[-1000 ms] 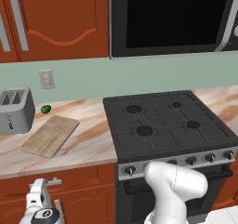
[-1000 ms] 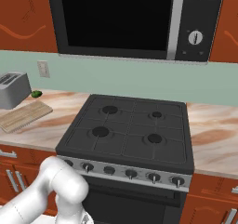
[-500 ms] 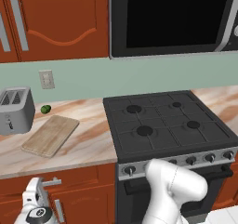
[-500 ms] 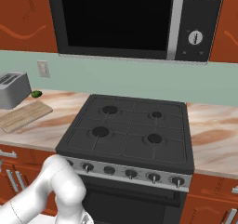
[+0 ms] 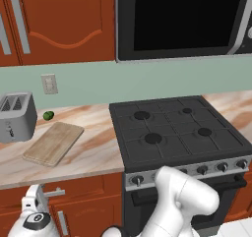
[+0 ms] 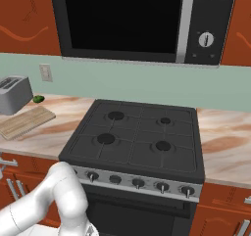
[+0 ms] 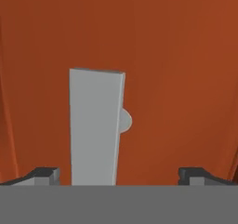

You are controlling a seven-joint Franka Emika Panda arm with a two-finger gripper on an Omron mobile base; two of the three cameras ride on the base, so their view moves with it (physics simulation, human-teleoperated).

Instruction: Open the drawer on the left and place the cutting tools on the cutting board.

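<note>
The white arm bends low, its elbow bulging at the bottom of both base views, and reaches down to the robot's left. The tool (image 7: 119, 175) sits at the lower left of the left base view. In the hand view its two dark fingertips (image 7: 45, 174) stand wide apart, gripping nothing.

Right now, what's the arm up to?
It's going for the drawer under the counter, left of the stove. The hand is open, its fingertips either side of the silver bar handle, not yet closed on it. The drawer looks shut. The cutting board holds nothing, beside the toaster.
</note>
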